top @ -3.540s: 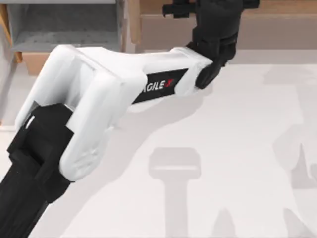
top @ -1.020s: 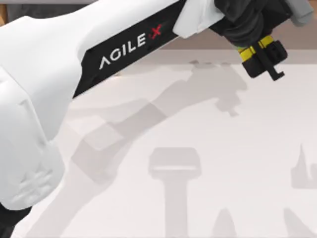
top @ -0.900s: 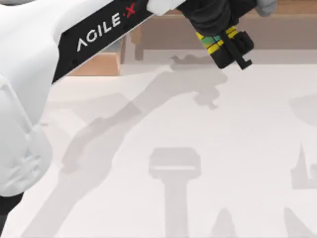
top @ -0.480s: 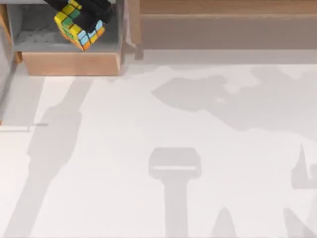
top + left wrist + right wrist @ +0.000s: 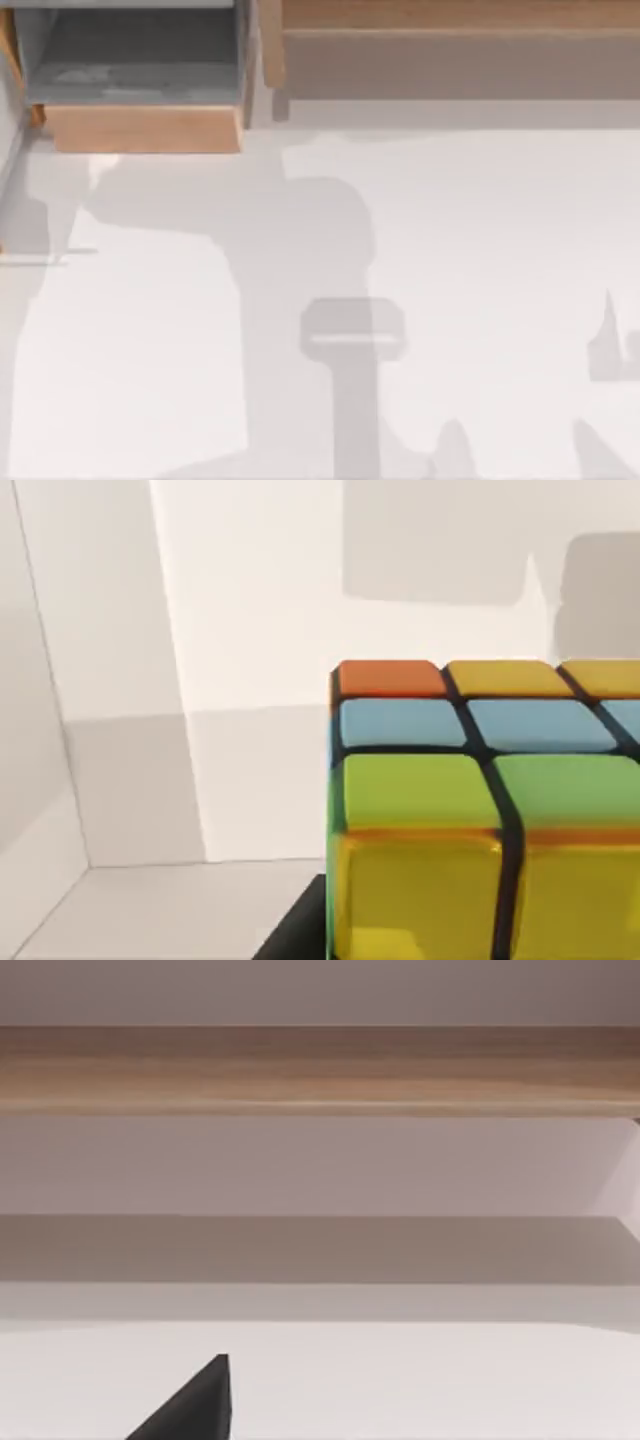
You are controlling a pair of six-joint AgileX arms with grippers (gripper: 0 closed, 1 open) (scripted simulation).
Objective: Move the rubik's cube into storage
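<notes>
The rubik's cube (image 5: 470,820) sits very close in the left wrist view, showing yellow, green, light-blue and orange squares split by dark lines. Pale grey walls meeting in a corner stand behind it. A dark sliver of my left gripper (image 5: 295,942) shows at the cube's lower edge, and the gripper appears shut on the cube. In the top view the storage drawer (image 5: 140,128) stands at the back left, pulled out, with its grey floor (image 5: 130,60) bare where it shows. A dark part of my right gripper (image 5: 195,1408) faces the back of the table.
A long brown wooden shelf (image 5: 450,50) runs along the back to the right of the drawer and also shows as the wooden shelf (image 5: 320,1065) in the right wrist view. Broad arm shadows lie across the white tabletop (image 5: 480,250).
My left arm carried the cube from the back right across to the drawer at the back left. Now arm and cube have left the top view, and only a wide shadow lies on the table.
</notes>
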